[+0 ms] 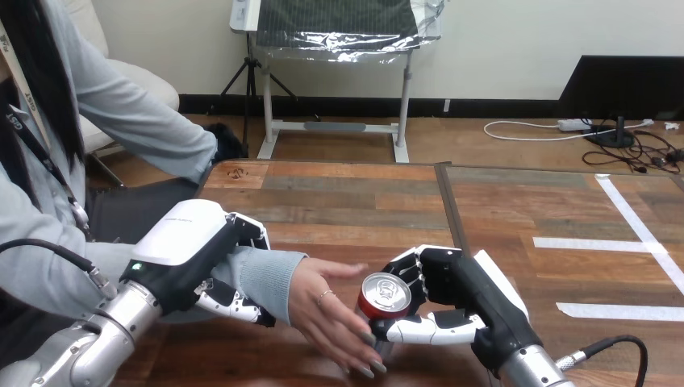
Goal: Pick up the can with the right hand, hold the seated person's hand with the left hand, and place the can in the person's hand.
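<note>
Here, the right hand [456,298] grips the can [385,297] just right of the person's hand [331,310]; the left hand [193,246] encircles the wrist [270,278]. Seat the can squarely in that open hand before releasing.

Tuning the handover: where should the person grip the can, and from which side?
The red wall at the left of the can, coming from the left: it stands upright, and the right robot hand curls round its far, right and near sides. The person's hand lies there.
</note>
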Robot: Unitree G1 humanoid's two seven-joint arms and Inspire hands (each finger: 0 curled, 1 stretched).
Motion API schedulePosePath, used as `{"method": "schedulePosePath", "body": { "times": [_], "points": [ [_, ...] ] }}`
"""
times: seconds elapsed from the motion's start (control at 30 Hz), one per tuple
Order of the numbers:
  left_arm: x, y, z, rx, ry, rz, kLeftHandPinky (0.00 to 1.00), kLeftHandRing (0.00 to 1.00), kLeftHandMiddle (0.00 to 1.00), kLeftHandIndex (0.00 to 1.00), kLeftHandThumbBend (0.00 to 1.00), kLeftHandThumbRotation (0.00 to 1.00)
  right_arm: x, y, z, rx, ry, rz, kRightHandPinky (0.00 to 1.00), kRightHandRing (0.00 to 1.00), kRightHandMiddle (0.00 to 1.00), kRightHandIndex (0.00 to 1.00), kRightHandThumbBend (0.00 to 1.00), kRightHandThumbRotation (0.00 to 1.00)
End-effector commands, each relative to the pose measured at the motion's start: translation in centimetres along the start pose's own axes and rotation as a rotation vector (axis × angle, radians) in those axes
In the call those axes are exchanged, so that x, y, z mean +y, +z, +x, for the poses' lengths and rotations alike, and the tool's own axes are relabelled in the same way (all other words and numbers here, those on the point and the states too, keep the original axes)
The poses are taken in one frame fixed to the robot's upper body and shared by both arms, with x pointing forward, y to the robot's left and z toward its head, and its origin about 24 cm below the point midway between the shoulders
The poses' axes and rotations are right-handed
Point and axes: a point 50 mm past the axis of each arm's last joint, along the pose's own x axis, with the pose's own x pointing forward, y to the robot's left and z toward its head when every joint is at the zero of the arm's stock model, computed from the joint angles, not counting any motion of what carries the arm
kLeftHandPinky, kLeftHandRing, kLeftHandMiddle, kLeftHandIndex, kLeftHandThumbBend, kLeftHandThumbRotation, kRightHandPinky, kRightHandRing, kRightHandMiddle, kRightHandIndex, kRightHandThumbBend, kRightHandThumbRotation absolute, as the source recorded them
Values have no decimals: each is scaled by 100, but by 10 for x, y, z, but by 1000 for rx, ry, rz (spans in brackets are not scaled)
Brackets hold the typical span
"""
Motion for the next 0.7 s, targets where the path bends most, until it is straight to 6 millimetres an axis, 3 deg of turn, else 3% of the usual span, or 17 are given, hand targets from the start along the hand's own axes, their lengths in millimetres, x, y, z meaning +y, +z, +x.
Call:
{"method": "schedulePosePath", "body": {
  "times": [0.0,0.67],
  "points": [
    [26,36,43,-195,150,-47,27,31,37,40,98,23,-6,67,22,-288,-13,-2,39,42,47,49,83,0],
    [23,41,43,-219,159,-71,27,31,37,40,98,21,1,78,26,-305,13,15,38,42,47,49,83,0]
  ]
}}
